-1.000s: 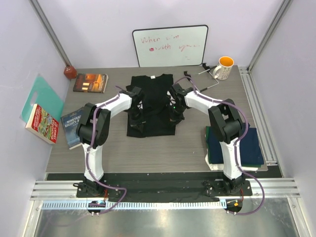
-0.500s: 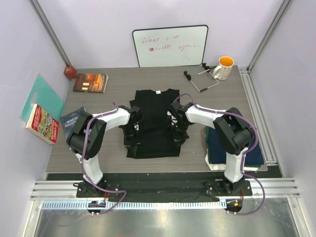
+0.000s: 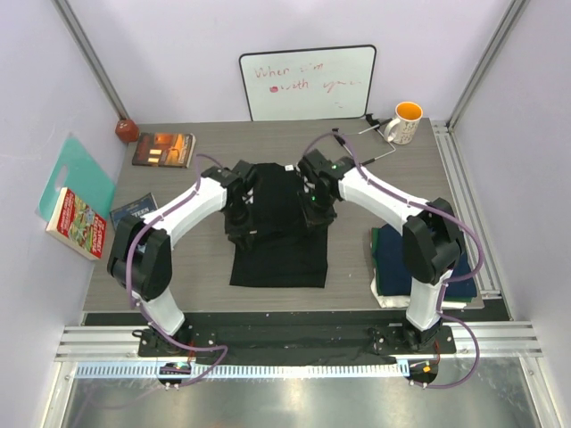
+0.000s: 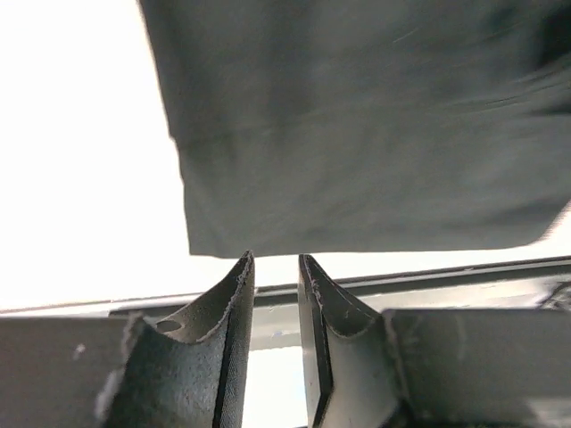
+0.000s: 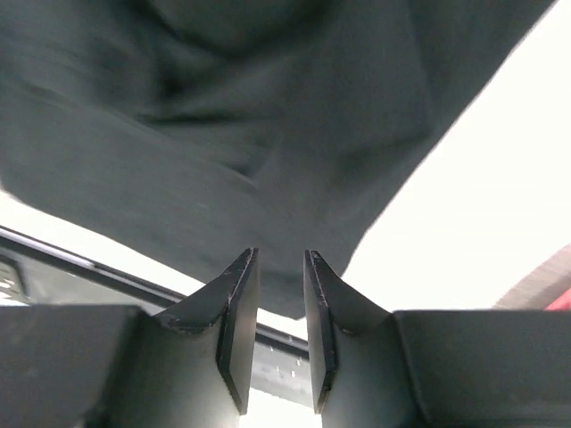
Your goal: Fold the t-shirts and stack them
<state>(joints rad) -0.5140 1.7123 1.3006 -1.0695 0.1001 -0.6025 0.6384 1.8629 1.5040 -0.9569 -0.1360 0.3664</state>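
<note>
A black t-shirt (image 3: 278, 259) lies flat in the middle of the table, its bottom hem towards the near edge. My left gripper (image 3: 239, 218) hovers over its left edge and my right gripper (image 3: 314, 209) over its right edge. In the left wrist view the left gripper (image 4: 275, 257) is slightly open with nothing between its fingers, and the black cloth (image 4: 357, 125) lies just ahead. The right gripper (image 5: 280, 253) is open and empty over the cloth (image 5: 223, 116). A folded stack topped by a navy t-shirt (image 3: 446, 259) sits at the right.
A whiteboard (image 3: 308, 82) leans at the back wall. An orange-and-white mug (image 3: 404, 122) and a metal clip (image 3: 361, 147) stand at the back right. Books (image 3: 163, 149) (image 3: 132, 214) (image 3: 77, 223) and a teal board (image 3: 76, 174) lie at the left.
Both grippers pulled the black shirt towards the near edge, then opened and let it go. They have since moved back up over the shirt's middle.
</note>
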